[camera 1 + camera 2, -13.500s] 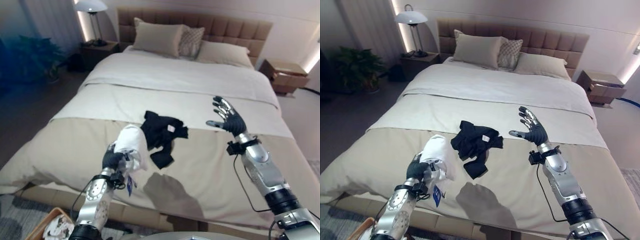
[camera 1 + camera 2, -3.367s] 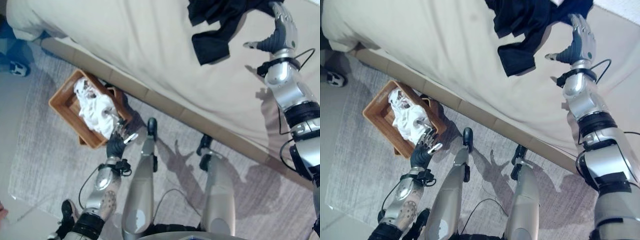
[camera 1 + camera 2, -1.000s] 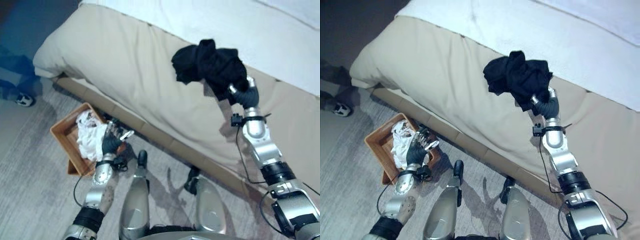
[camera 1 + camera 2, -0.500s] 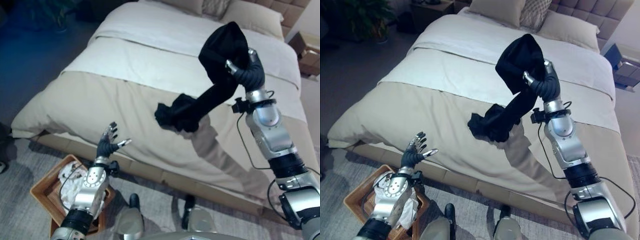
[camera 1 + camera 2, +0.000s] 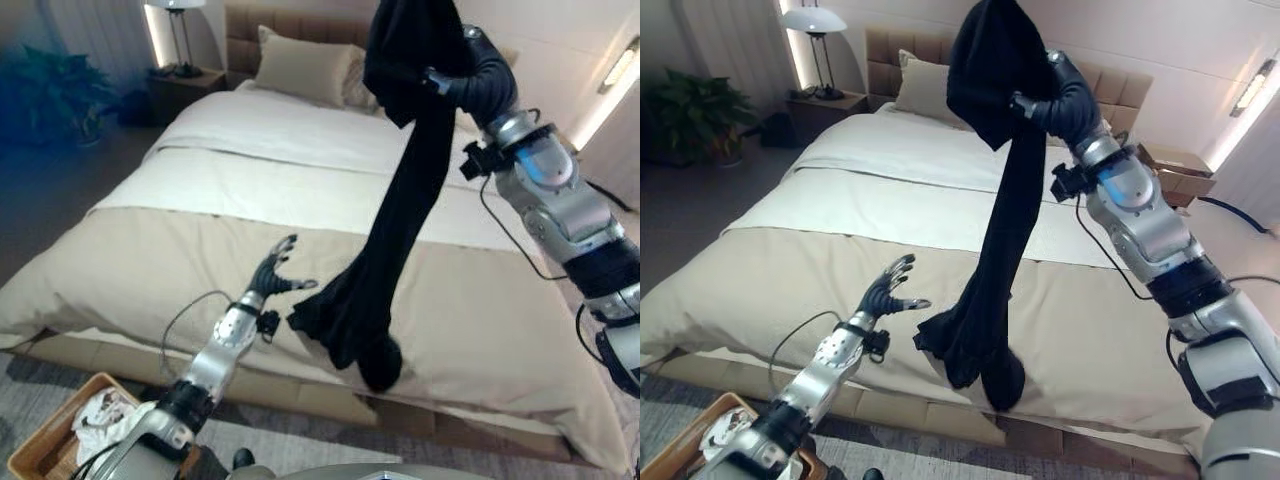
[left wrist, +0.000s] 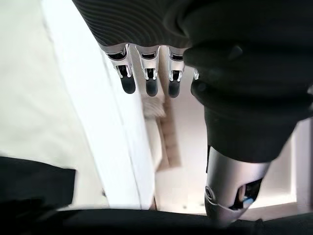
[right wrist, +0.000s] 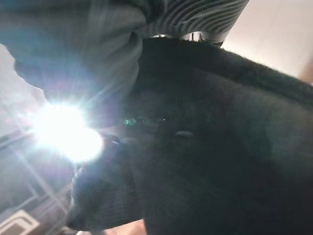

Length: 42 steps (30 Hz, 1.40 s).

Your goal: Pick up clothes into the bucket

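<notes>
Black garment (image 5: 1015,215) hangs from the clenched right robot hand (image 5: 1060,100) above the bed (image 5: 790,270); left robot hand (image 5: 885,288) spread.

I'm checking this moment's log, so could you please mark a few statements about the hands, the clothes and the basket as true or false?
1. The right hand is shut on the black garment. True.
2. The left hand grips the garment too. False: its fingers are straight and it holds nothing.
3. The wooden basket holds white clothes. True.
4. The black garment lies flat on the bed. False: it hangs from the raised right hand, its lower end bunched near the bed's foot.
</notes>
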### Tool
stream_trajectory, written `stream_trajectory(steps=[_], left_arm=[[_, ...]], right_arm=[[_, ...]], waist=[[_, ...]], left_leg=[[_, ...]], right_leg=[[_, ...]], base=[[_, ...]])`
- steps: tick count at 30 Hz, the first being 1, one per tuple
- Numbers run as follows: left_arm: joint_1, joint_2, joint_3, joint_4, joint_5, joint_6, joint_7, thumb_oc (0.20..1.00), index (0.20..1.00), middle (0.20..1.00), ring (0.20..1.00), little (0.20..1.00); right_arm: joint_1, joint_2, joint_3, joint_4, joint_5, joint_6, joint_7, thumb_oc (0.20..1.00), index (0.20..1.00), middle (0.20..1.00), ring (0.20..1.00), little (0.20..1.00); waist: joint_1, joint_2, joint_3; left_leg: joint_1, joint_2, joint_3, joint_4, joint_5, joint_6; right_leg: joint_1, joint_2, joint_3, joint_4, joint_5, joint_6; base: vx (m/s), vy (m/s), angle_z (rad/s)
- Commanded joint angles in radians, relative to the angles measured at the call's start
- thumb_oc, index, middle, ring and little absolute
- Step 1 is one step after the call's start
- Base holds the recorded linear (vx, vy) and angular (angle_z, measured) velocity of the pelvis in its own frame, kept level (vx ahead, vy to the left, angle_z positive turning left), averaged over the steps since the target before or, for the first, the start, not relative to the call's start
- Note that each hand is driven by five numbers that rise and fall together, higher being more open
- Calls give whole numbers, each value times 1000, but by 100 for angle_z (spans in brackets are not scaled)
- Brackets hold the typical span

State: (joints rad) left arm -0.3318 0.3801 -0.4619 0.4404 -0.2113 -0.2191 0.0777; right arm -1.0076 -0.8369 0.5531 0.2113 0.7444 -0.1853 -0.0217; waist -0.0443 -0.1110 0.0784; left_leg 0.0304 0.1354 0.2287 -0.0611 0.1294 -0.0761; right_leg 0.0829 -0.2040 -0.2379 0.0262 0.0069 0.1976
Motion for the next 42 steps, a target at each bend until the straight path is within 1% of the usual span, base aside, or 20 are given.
stream_trajectory(steps=[1,3,5,8,9,11,12,14,16,18,20,22,23,24,32,35,37,39,41,42], left_arm=[[-90,-12,-40,70,-108,-5,-44,1000,1000,1000,1000,1000],[-110,-33,-63,114,-134,4,-54,1000,1000,1000,1000,1000],[-117,-70,-87,133,-306,28,-113,1000,1000,1000,1000,1000],[-140,-85,-109,152,-329,37,-118,1000,1000,1000,1000,1000],[-154,-93,-127,165,-297,39,-108,1000,1000,1000,1000,1000],[-191,-123,-191,209,-301,60,-136,1000,1000,1000,1000,1000],[-193,-124,-191,210,-302,60,-137,1000,1000,1000,1000,1000],[-223,-130,-254,236,-311,78,-171,1000,1000,1000,1000,1000],[-223,-130,-287,249,-362,104,-223,1000,1000,1000,1000,1000],[-222,-131,-291,257,-373,106,-228,1000,1000,1000,1000,1000],[-203,-140,-310,268,-434,139,-287,1000,1000,1000,1000,1000],[-177,-153,-305,281,-515,160,-329,1000,1000,1000,1000,1000],[-177,-153,-305,281,-516,160,-329,1000,1000,1000,1000,1000],[-160,-160,-295,283,-533,158,-338,200,200,200,200,200],[-108,-144,-213,245,-634,146,-339,200,200,200,200,200],[-55,-106,-144,188,-686,133,-334,200,200,200,200,200],[-33,-91,-128,165,-696,131,-331,200,200,200,200,200],[7,-62,-95,113,-714,125,-324,200,200,200,200,200],[80,-5,-41,9,-737,112,-317,200,200,200,200,200],[82,-3,-41,6,-738,113,-316,200,200,200,200,200]], right_arm=[[-244,31,19,78,92,-35,-11,200,200,200,200,200],[-288,47,51,117,111,-33,-13,200,200,200,200,200],[-343,75,86,141,137,-34,-11,200,200,200,200,200],[-361,87,101,153,150,-38,-8,200,200,200,200,200],[-369,90,113,163,151,-34,-7,200,200,200,200,200],[-414,105,148,178,161,-32,-1,200,200,200,200,200],[-416,105,149,180,162,-32,-1,200,200,200,200,200],[-453,115,169,228,189,-37,1,200,200,200,200,200],[-491,127,186,248,187,-38,-2,200,200,200,200,200],[-501,131,190,258,187,-39,-1,200,200,200,200,200],[-528,138,189,278,190,-44,-2,200,200,200,200,200],[-557,141,181,308,204,-52,2,200,200,200,200,200],[-559,142,182,310,205,-52,3,200,200,200,200,200],[-572,141,176,327,207,-54,3,200,200,200,200,200],[-593,101,173,373,187,-51,4,200,200,200,200,200],[-592,62,184,377,169,-44,6,200,200,200,200,200],[-591,51,187,378,167,-42,8,200,200,200,200,200],[-586,21,191,373,164,-39,9,200,200,200,200,200],[-567,-36,184,363,169,-40,8,200,200,200,200,200],[-565,-36,183,363,169,-40,8,200,200,200,200,200]], waist=[[14,-51,-10],[3,-48,-15],[-9,-44,-16],[-19,-41,-18],[-24,-39,-18],[-37,-37,-18],[-36,-36,-17],[-47,-31,-13],[-55,-29,-14],[-56,-27,-14],[-62,-27,-19],[-65,-30,-24],[-66,-29,-24],[-66,-31,-28],[-56,-36,-29],[-44,-36,-23],[-40,-36,-21],[-32,-35,-18],[-16,-32,-13],[-17,-33,-13]], left_leg=[[12,-9,-4,43,-65,-19],[25,1,7,40,-63,-25],[38,9,11,43,-65,-29],[43,12,13,44,-66,-30],[47,13,13,42,-65,-31],[50,17,8,41,-64,-33],[50,17,8,41,-64,-33],[54,17,6,38,-63,-34],[59,20,8,31,-60,-36],[61,21,8,29,-59,-37],[66,22,8,22,-58,-39],[71,24,7,15,-56,-41],[72,24,7,14,-56,-42],[75,25,7,12,-56,-43],[74,28,0,14,-53,-46],[73,29,-6,16,-51,-47],[73,28,-8,18,-51,-47],[71,26,-12,17,-49,-47],[68,24,-19,19,-48,-47],[68,24,-20,19,-48,-47]], right_leg=[[65,-11,-19,-77,84,31],[68,-4,-12,-90,86,28],[71,1,-5,-89,81,23],[72,2,0,-86,78,20],[74,5,1,-85,77,18],[72,10,6,-82,73,14],[72,10,6,-82,73,13],[66,11,17,-78,77,13],[65,13,23,-78,78,14],[65,14,24,-77,77,14],[65,17,25,-77,75,12],[69,22,27,-81,71,9],[70,22,27,-81,71,9],[75,26,25,-85,69,6],[86,34,17,-92,62,-2],[89,37,15,-95,62,-5],[90,37,13,-95,63,-5],[92,37,8,-98,64,-5],[99,37,-3,-99,61,-4],[99,37,-4,-100,61,-5]], base=[[-5,-40,-21],[8,-43,-17],[20,-31,-13],[22,-15,-10],[0,0,0],[15,-14,0],[0,0,0],[17,-2,-1],[17,-1,-1],[0,0,0],[39,-6,-3],[21,-9,-2],[33,-21,-2],[0,0,0],[0,0,0],[0,0,0],[0,0,0],[0,0,0],[0,0,0],[3,-2,6]])
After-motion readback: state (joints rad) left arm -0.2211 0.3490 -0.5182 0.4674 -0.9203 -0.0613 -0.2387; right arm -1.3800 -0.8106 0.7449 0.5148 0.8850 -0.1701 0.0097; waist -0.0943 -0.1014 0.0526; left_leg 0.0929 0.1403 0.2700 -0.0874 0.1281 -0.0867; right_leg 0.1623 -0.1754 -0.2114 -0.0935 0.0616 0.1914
